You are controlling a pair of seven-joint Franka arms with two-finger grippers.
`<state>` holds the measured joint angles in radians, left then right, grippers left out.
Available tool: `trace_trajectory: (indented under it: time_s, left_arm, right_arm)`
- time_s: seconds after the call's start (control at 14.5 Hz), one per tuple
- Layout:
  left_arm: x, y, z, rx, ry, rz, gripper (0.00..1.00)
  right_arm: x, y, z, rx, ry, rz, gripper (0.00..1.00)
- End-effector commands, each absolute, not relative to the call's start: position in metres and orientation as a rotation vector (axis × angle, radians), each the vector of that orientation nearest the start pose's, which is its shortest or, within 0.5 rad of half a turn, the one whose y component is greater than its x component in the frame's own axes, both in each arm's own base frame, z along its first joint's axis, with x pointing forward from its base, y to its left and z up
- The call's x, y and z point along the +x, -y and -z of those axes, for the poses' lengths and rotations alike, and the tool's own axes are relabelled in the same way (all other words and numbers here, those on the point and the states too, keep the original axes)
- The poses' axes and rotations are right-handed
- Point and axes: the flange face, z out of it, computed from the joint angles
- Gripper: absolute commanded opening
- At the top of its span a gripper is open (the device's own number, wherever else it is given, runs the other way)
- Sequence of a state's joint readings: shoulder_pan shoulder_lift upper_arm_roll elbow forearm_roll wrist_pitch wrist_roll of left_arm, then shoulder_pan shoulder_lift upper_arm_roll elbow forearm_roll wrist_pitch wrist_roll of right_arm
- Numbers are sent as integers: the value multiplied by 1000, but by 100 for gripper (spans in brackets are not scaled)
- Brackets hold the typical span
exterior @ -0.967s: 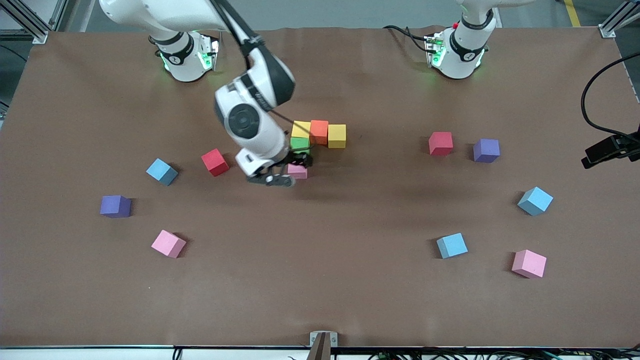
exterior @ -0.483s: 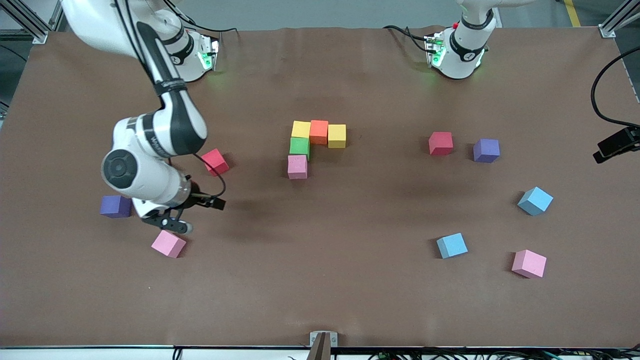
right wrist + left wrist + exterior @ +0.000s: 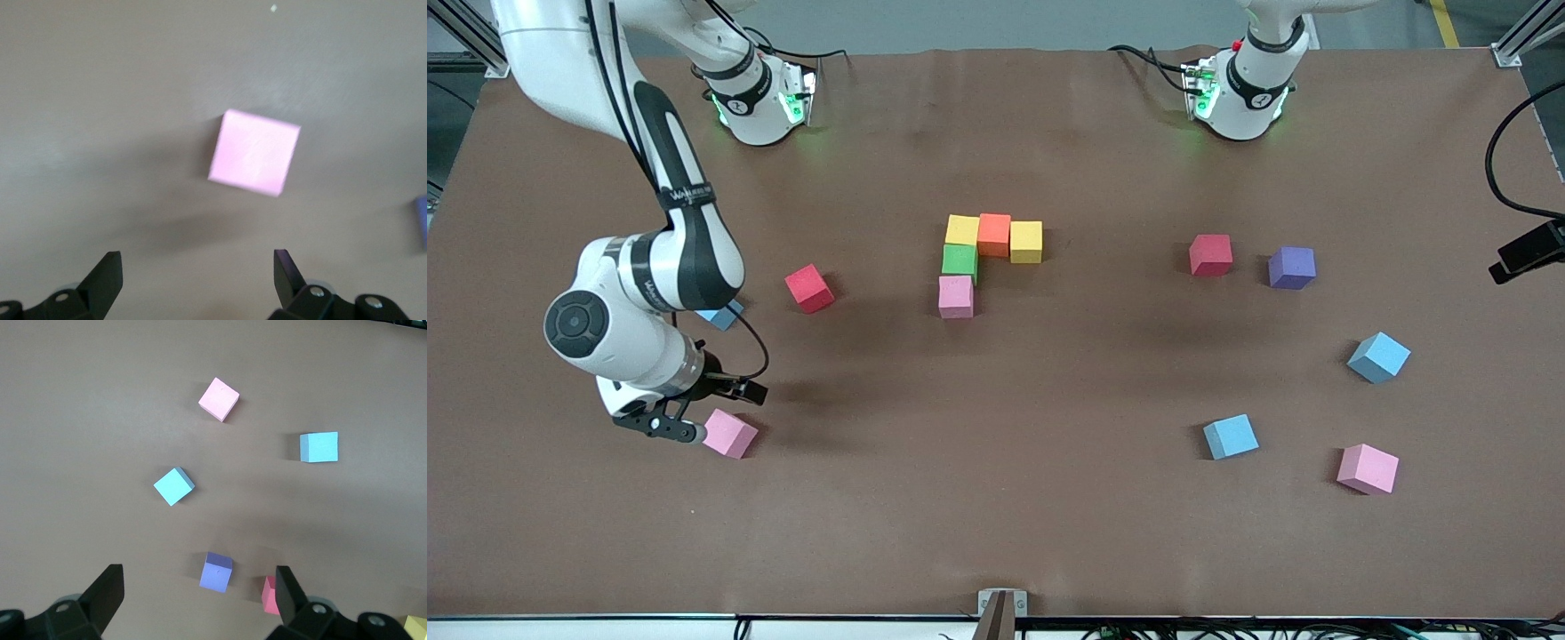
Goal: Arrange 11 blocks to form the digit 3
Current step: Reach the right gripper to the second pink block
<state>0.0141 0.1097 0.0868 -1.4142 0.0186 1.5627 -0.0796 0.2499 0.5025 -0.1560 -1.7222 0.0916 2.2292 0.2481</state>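
Note:
Five blocks sit joined mid-table: yellow (image 3: 962, 229), orange (image 3: 994, 234) and yellow (image 3: 1026, 241) in a row, with green (image 3: 959, 260) and pink (image 3: 956, 296) running nearer the front camera from the first yellow. My right gripper (image 3: 703, 411) (image 3: 197, 253) hangs open and empty just beside a loose pink block (image 3: 729, 434) (image 3: 253, 152). My left gripper (image 3: 199, 568) is open and empty, high over the left arm's end, above a purple cube (image 3: 217, 572). Loose blocks there are red (image 3: 1210, 255), light blue (image 3: 1378, 357), light blue (image 3: 1231, 436) and pink (image 3: 1367, 468).
A red block (image 3: 809, 288) lies between the cluster and the right arm. A light blue block (image 3: 723, 314) is partly hidden under the right arm. A purple cube (image 3: 1291, 267) sits beside the red one. A black cabled fitting (image 3: 1528, 251) shows at the left arm's end.
The right gripper left the pink block in place under the green one and swung toward its own end of the table, stopping beside the loose pink block. The left arm barely moved.

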Motion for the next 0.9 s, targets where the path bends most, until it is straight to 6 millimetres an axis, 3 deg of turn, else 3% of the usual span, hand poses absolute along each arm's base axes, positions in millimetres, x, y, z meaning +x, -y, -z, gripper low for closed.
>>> trace_trajectory:
  time_s: [0.0,0.14,0.55,0.83]
  left_arm:
    - [572,-62,-647,-3090,283,40,100]
    - [568,-67,-653,-3088,292,52,100]
    - [568,-67,-653,-3084,292,51,100]
    - [569,-65,-653,-3084,290,54,100]
  right_arm:
    - [671,-45,-299,-3137,-243,34,100]
    - [676,-23,-285,-3135,-302,16,100]
    - [690,-26,-252,-3058,-544,-20,100]
    - [708,-32,-245,-3030,-704,9,100]
